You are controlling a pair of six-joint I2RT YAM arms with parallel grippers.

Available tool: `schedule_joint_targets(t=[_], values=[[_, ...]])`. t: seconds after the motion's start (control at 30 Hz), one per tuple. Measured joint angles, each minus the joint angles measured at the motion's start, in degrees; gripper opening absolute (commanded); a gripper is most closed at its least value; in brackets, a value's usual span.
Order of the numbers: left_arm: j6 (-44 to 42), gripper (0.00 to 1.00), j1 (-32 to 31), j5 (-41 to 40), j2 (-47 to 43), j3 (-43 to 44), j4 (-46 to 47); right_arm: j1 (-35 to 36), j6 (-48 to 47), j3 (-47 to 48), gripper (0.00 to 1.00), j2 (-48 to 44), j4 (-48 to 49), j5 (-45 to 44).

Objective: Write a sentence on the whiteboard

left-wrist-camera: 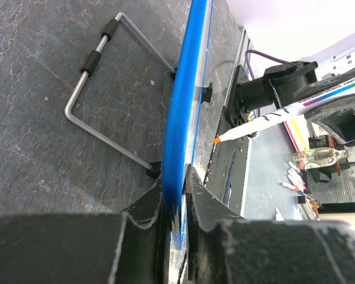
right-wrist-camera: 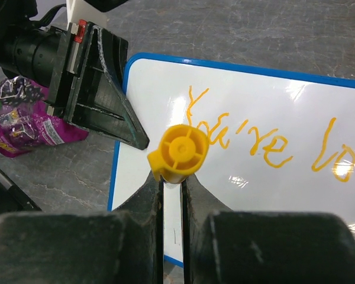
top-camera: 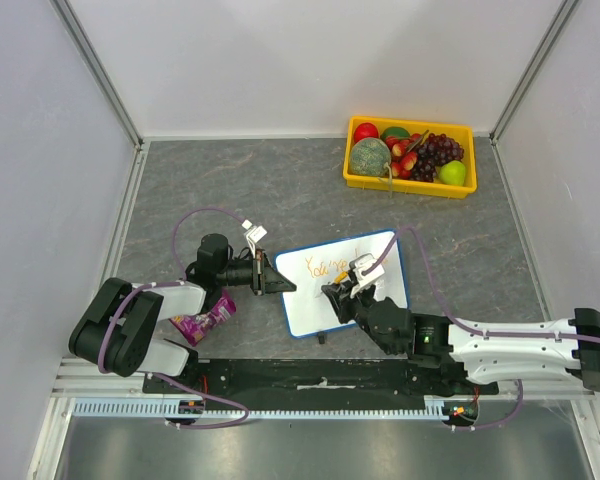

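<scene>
Two arms: both work on one board, centre of the top view
whiteboard (top-camera: 305,300): small white rectangular board, blue rounded-corner frame, mid-table; long axis runs left to right, rising slightly to the right
left gripper (left-wrist-camera: 176,174): jaws clamped on the whiteboard's blue left edge, steadying it; thin bent wire stand (left-wrist-camera: 100,100) shows behind the board
right gripper (right-wrist-camera: 173,177): jaws shut tight on the marker (right-wrist-camera: 178,152), a white pen with a yellow ribbed rear end and an orange tip
sentence (right-wrist-camera: 242,139): orange handwriting, "You're lo…" along the upper part of the board; the rest is cut off at the right frame edge
key relation: marker seen almost end-on from the right wrist, so its long axis points straight at the board face; tip sits below the start of the written line, left part of the board; left wrist view shows the tip just beside the face, contact cannot be told
nearer arm: right arm writes, left only holds
step (judged): probably starting a second line
tray (top-camera: 410,188): yellow plastic bin, upper right of the top view, well apart from the board; holds fruit: red apple, green apple, dark grapes, strawberries, a green melon
packet (top-camera: 205,322): purple foil snack bag, lower left, beside the left arm
risk (judged): board may slip in the clamp under pen pressure
</scene>
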State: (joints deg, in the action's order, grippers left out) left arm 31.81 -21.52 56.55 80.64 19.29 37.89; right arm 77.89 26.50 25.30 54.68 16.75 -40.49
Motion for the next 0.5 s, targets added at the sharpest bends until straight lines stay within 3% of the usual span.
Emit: schedule_joint_targets(t=[0.5], values=[[0.00,0.02,0.00,0.02,0.00,0.00,0.00,-0.09,-0.11,0.00,0.00,3.21,-0.04,-1.70]])
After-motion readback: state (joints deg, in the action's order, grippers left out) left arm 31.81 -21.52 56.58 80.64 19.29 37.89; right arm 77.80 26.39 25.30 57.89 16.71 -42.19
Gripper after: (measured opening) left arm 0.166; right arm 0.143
